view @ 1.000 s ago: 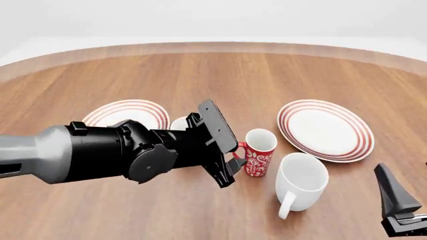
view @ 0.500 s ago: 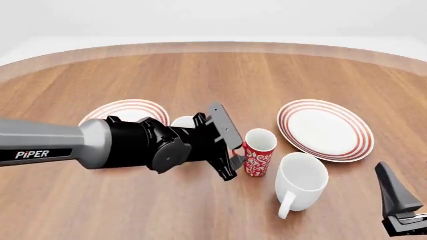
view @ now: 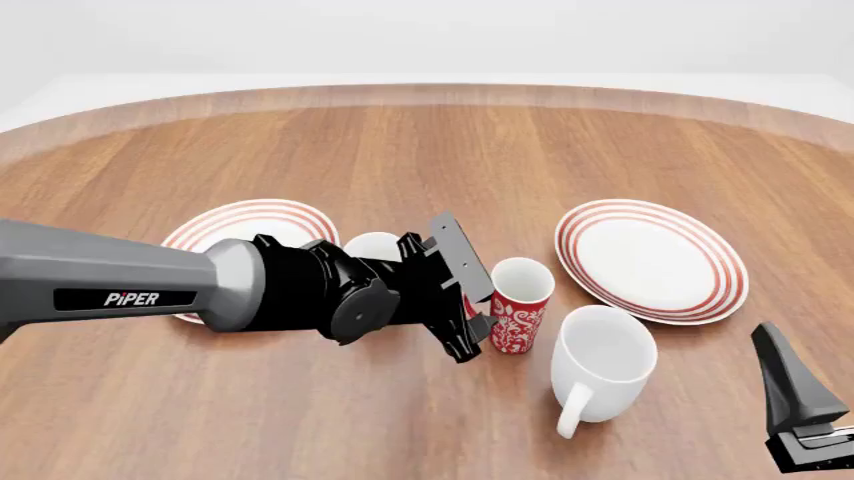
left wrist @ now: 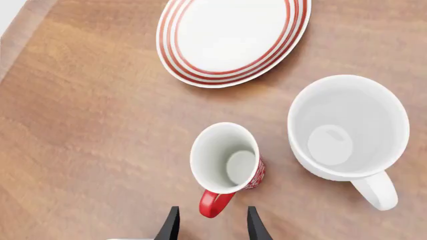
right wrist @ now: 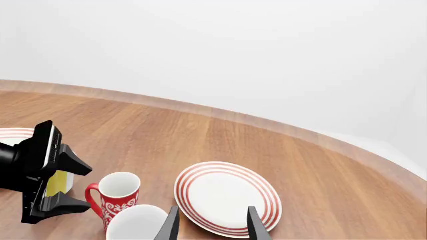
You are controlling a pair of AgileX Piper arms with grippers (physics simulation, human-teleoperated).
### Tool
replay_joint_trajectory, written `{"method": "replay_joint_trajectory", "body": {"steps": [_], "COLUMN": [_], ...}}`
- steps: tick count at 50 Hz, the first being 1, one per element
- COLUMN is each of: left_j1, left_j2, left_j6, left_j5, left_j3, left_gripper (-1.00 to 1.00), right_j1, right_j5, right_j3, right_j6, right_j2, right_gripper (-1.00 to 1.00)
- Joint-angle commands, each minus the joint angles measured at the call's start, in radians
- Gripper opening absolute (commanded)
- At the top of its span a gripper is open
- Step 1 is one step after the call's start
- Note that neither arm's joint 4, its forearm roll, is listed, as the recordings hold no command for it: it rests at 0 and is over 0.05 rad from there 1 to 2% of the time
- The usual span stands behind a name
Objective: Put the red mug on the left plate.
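Front view showed the left gripper (view: 470, 322) lying low over the table (view: 441, 160), its jaws apart and pointing at the red mug (view: 518, 305). The mug stood upright just past the fingertips, its handle (left wrist: 215, 203) turned toward them. In the left wrist view the handle sat between the two spread fingers (left wrist: 168, 227) but short of their tips, so nothing was gripped.

Behind the gripper's body a small yellow mug (view: 372, 244) peeked out. The left plate (view: 238, 229) lay farther back along the arm, partly hidden by it, well apart from the red mug. Beyond the red mug, on the far side from the gripper, was the right plate (view: 653, 259). A white mug (view: 602, 360) stood just beside the red one, handle toward the camera.

The right gripper (right wrist: 211, 223) hung off at the table's near right edge, fingers apart and holding nothing, facing the white mug's rim and the right plate.
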Motion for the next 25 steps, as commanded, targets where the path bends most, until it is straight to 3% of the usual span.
{"method": "replay_joint_trajectory", "body": {"steps": [1, 25], "left_j1": [0.013, 0.037], "left_j2": [0.031, 0.111], "left_j6": [0.002, 0.005], "left_j5": [0.000, -0.014], "left_j3": [-0.026, -0.068], "left_gripper": [1.00, 1.00], "right_j1": [0.004, -0.002], "right_j5": [-0.004, -0.002], "right_j3": [-0.002, -0.006], "right_j6": [-0.005, -0.006], "right_j2": [0.000, 0.000], "right_gripper": [1.00, 1.00]}}
